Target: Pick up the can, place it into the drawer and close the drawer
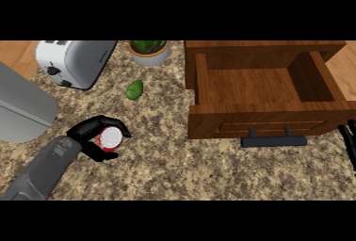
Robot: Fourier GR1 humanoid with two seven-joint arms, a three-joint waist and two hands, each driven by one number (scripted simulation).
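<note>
Left forearm enters from the lower left edge and angles up and to the right over the counter. The left hand is curled, fingers arching over and thumb below, still open round the can. The right hand shows only at the right edge, fingers straight, resting.

No lettering, brand, number or sign can be read anywhere on the bench; the red-and-white can shows only bands of colour, no legible label; the toaster carries dark knobs but no readable marking; the wooden drawer front is plain.
</note>
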